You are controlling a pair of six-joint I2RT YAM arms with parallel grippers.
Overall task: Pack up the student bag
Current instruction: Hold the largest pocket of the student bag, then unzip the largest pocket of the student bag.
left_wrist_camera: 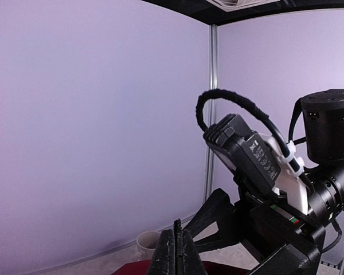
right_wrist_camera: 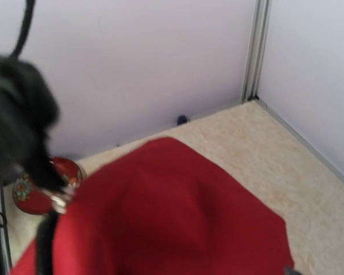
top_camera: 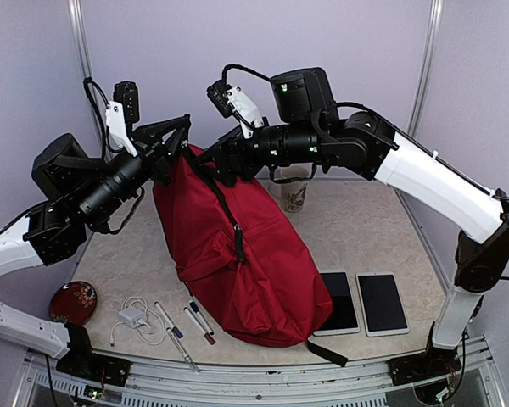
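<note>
The student bag (top_camera: pixel 246 254), a big dark-red backpack, slopes from a raised top at the back down to the table's front. My left gripper (top_camera: pixel 171 161) holds that top up. In the left wrist view its fingers (left_wrist_camera: pixel 178 235) are pressed together on a thin black strip, with a bit of the red student bag (left_wrist_camera: pixel 132 268) just below. My right gripper (top_camera: pixel 219 161) hovers at the bag's upper edge, right beside the left one. Its jaws are dark against the straps. The blurred right wrist view looks down on the student bag (right_wrist_camera: pixel 178 217) and shows the left gripper's dark fingers at its left edge.
Two flat dark-screened devices (top_camera: pixel 339 301) (top_camera: pixel 382 303) lie right of the bag. A paper cup (top_camera: pixel 294 193) stands behind it. At the front left are a red round tin (top_camera: pixel 74 302), a white charger with cable (top_camera: pixel 134 318) and several pens (top_camera: pixel 199 320).
</note>
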